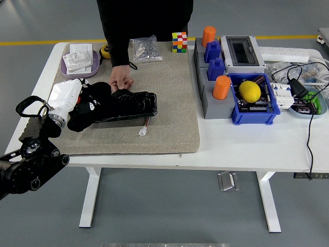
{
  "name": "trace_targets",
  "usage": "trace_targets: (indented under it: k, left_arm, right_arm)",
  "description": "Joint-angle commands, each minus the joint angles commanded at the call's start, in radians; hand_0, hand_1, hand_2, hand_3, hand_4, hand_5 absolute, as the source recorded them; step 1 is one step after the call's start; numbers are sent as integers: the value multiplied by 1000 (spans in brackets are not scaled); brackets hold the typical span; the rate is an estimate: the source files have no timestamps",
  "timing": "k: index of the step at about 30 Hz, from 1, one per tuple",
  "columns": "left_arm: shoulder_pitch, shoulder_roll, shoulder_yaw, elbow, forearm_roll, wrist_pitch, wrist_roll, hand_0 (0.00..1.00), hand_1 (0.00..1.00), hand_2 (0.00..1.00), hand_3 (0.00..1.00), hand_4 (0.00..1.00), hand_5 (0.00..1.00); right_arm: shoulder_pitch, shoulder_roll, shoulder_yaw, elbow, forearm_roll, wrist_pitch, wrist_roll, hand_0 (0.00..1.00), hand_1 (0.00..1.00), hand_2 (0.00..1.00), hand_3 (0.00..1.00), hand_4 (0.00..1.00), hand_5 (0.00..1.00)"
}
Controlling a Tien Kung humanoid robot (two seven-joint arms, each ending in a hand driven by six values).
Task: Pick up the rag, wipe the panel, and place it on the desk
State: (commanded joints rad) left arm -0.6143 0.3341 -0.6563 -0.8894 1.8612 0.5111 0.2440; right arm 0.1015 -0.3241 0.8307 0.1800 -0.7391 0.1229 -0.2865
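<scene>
Wipe step in hand: left hand (85,110) clamped on dark rag (100,105) at panel's (128,105) left end; person's hand (121,81) steadies panel's far edge; next, judged: wipe across, then lay the rag beside panel.

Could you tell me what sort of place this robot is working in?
Probably a robotics lab or test workshop: a white standing desk on a grey floor with a yellow line, a blue parts bin, an electrical box and a power strip.
</scene>
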Motion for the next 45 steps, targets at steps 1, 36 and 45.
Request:
trace_targets:
  k: [1,36,45]
  left_arm:
    - [0,1,-3,2,3,0,0,227,150,526,394,284,2]
    - [-45,-57,89,-15,-29,-3,10,226,146,524,396,293,2]
    - [-78,-84,157,-28,-49,-14,23,224,147,525,397,295,2]
  right_arm:
    - [0,0,2,0,-1,0,0,750,685,712,599,950,589]
    - [5,-5,-12,0,12,2,3,750,685,711,599,949,588]
    - [7,-10,-16,0,12,3,1,750,685,709,598,950,588]
